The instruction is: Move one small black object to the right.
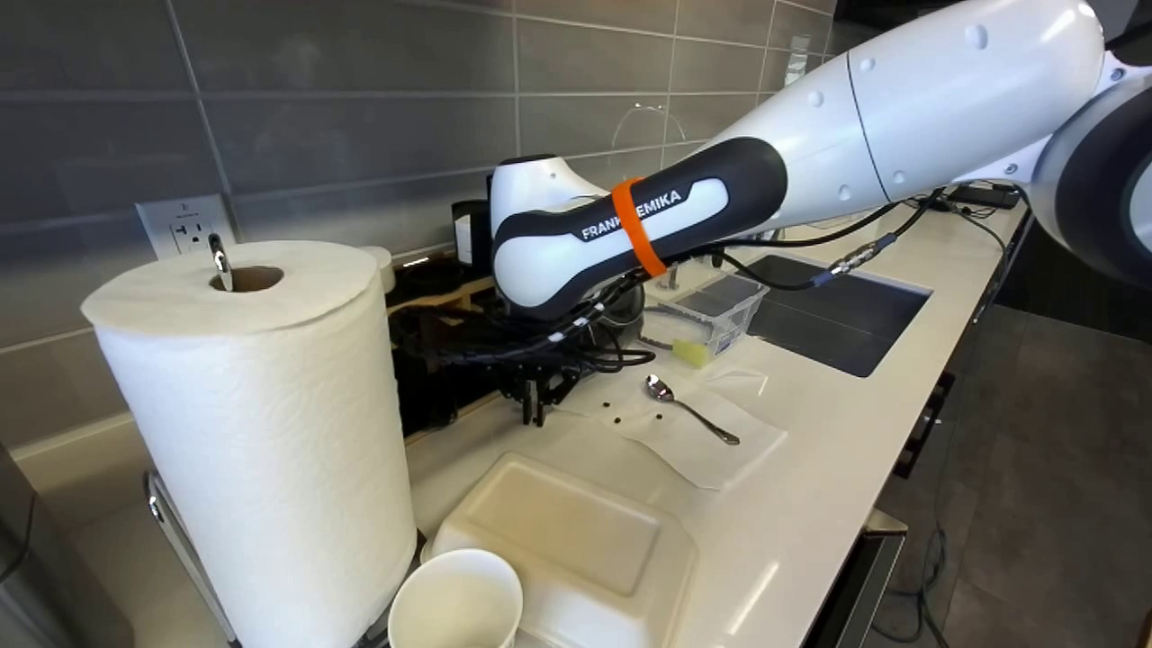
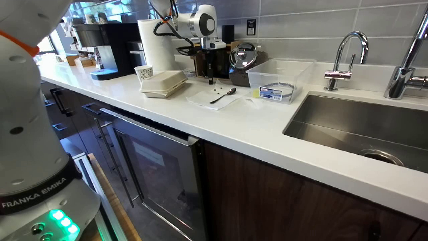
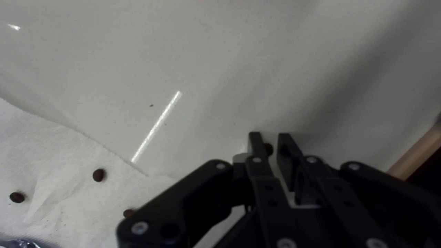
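Small black object (image 3: 268,149): between the two fingertips in the wrist view, seen against the glossy white counter (image 3: 213,51). Whether it rests on that surface or is lifted, I cannot tell.

Scene, by size. Grey tiled wall (image 1: 360,117) at the back; the counter runs along it. White arm (image 1: 918,108) reaches over the counter, with the gripper (image 3: 269,137) pointing down. Steel sink (image 2: 354,115) set into the counter, well apart from the gripper. Paper towel roll (image 1: 261,432) upright. Clear plastic bin (image 2: 281,78) stands between gripper and sink in an exterior view. White napkin (image 1: 697,454) spread on the counter, lightly creased. Takeout container (image 1: 567,531) closed, near the napkin in both exterior views.

Gripper state: jaws parted by a narrow gap, with the object inside that gap. It sits close to the left-hand finger (image 3: 255,143) in the wrist view; contact there unclear. A sliver of space shows on its opposite side.

Paper cup (image 2: 144,72) just beside the container, mouth up. Spoon (image 1: 688,410) lies on the napkin. Three other dark pieces (image 3: 98,175) lie on the napkin near the spoon, one partly behind the gripper in the wrist view.
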Available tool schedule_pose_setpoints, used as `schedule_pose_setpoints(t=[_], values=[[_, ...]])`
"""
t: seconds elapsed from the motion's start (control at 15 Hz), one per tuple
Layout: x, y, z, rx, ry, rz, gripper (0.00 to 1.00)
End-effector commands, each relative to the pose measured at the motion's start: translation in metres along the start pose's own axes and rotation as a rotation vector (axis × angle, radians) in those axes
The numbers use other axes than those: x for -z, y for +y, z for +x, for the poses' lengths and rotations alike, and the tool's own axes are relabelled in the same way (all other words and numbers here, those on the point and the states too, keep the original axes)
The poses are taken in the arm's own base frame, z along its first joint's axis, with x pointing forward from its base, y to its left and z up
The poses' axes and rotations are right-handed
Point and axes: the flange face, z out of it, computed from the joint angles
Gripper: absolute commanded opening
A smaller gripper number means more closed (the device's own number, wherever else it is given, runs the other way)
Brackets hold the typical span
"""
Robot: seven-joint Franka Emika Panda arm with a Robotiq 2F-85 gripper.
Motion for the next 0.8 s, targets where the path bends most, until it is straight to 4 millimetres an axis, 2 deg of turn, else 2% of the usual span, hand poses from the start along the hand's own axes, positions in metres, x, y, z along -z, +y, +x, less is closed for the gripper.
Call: schedule_pose_setpoints(t=[0.0,0.73], values=[[-0.0043,-0.0032,-0.0013,0.008,-0.007,-0.007,0.15],[-0.0027,-0.0039,-0.0027,0.01,-0.001,-0.005,0.04]])
